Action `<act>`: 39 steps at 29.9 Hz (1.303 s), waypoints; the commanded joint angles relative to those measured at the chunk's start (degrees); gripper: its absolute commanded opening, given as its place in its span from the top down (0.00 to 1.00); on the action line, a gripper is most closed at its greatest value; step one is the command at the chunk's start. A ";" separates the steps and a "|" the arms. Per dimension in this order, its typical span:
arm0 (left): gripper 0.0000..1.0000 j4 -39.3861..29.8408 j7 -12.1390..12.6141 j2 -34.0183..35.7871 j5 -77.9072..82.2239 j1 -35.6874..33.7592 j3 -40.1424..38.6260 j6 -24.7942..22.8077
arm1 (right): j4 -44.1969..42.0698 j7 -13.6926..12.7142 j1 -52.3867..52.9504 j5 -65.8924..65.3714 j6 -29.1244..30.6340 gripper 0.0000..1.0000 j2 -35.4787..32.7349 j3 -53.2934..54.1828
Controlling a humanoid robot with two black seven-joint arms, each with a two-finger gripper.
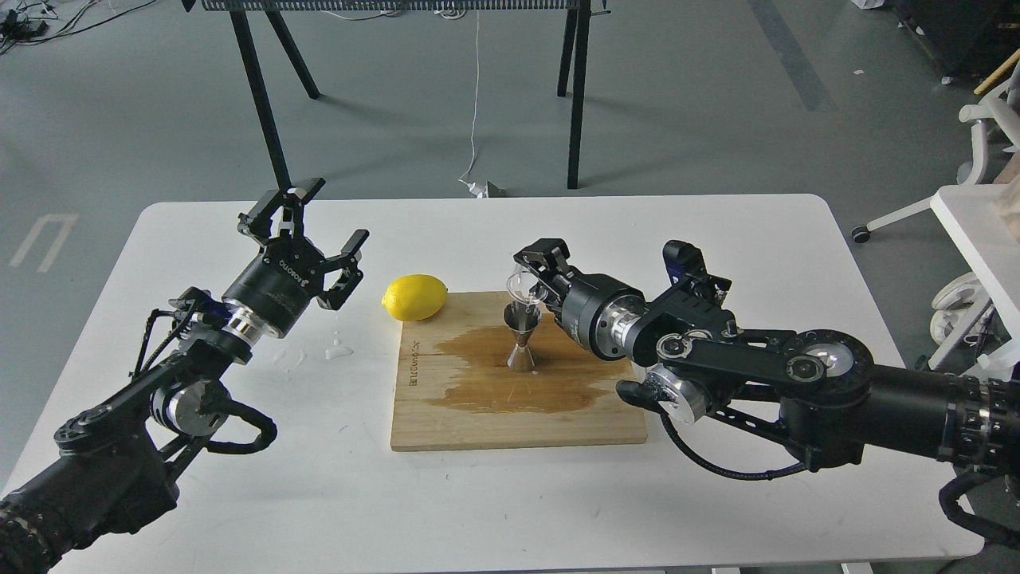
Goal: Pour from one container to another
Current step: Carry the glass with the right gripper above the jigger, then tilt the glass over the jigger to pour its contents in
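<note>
1. Two containers meet over the pale wooden cutting board (510, 414): the small clear glass cup (519, 287) is tipped above the shiny steel hourglass-shaped jigger (522, 339), which stands upright on the board.
2. The right gripper (535, 275) pinches the cup, fingers pressed against its sides, and holds it tilted with its rim just over the jigger's upper cone. Cup and jigger look very close; whether they touch I cannot tell.
3. The left gripper (307, 227) hangs above the white table (717, 231) with its fingers spread wide, holding nothing, well apart from the board.
4. My judgement: the pour is in its main phase, with the cup lifted, carried and tilted. Whether liquid is flowing, or how much remains in the cup, is too small to make out.
5. A wide dark wet stain (510, 379) spreads on the board around the jigger's base, and a few drops (339, 348) lie on the table, so some liquid seems to have missed.
6. Left to do, as I read it: finish emptying, right the cup and set it down.
7. A yellow lemon (414, 296) rests at the board's far left corner, not involved.
</note>
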 commanded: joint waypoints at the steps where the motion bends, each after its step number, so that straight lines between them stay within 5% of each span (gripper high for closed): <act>1: 0.12 0.00 0.00 0.00 0.00 0.00 0.00 0.00 | -0.88 0.03 1.19 -0.39 -0.01 0.61 0.18 -1.30; 39: 0.12 0.00 0.00 -0.26 0.00 0.09 -0.09 0.00 | -3.96 0.29 8.40 -1.01 -0.01 0.61 4.57 -10.53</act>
